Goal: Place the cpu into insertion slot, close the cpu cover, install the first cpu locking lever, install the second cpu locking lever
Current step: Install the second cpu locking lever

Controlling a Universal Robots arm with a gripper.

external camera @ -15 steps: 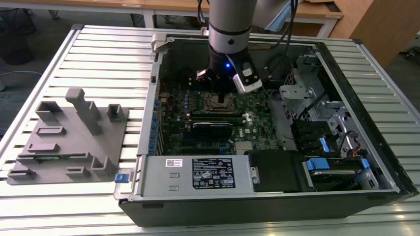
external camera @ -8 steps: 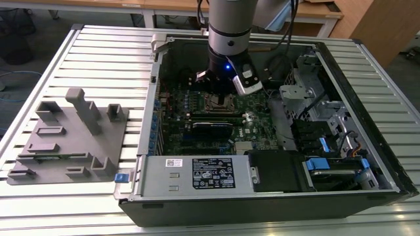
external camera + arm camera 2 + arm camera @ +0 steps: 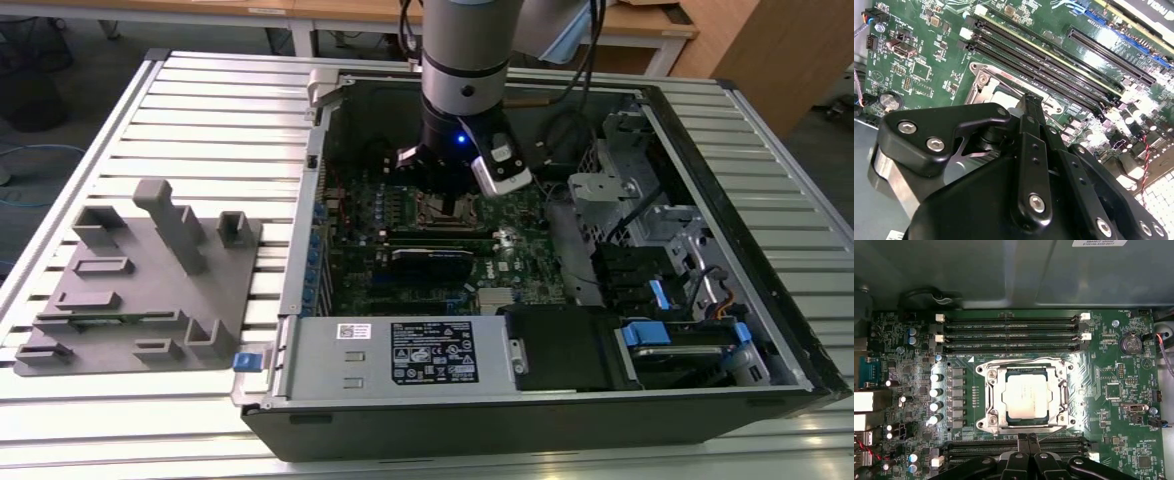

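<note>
A grey fixture block (image 3: pixel 140 280) lies on the slatted table (image 3: pixel 107 140) beside the open computer case (image 3: pixel 561 400) (lid off).

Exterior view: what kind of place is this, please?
Probably a robotics lab or test workshop: an open computer case lies on a slatted metal table, a grey fixture block sits beside it, and wooden desks stand behind.

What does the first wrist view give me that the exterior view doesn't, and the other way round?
First wrist view: the cpu seated in the insertion slot, the cpu cover flat around it, the shut pincer close by. Exterior view: the arm reaching down into the open case, a grey fixture tray at the exterior view's left. Both: the green board and the memory slots.
</note>
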